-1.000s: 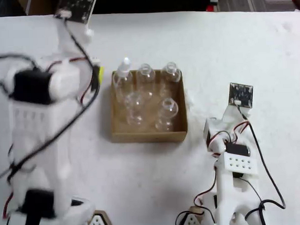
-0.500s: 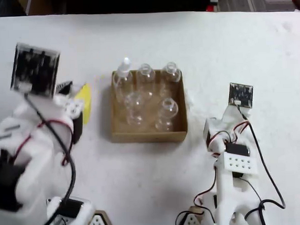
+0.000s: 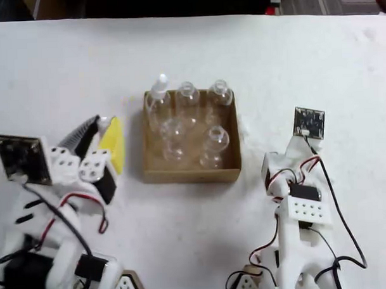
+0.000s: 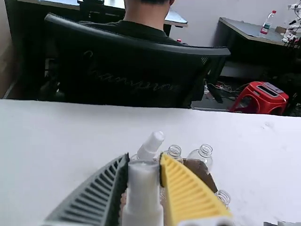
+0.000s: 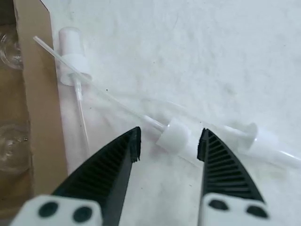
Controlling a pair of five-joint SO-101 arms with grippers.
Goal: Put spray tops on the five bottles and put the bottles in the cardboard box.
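Spray top (image 4: 142, 197) clamped in the left pincer (image 4: 143, 159), lower left, likely ready for capping a bottle (image 3: 187, 94); right pincer (image 5: 168, 140) spread above loose tops (image 5: 173, 134).

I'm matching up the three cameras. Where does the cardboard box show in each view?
High view: cardboard box mid-table, between the two arms.
Left wrist view: box just beyond the left gripper, which grips a spray top and hides part of it.
Right wrist view: its brown wall beside loose spray tops.
Shared landmark: the clear bottles standing inside it.
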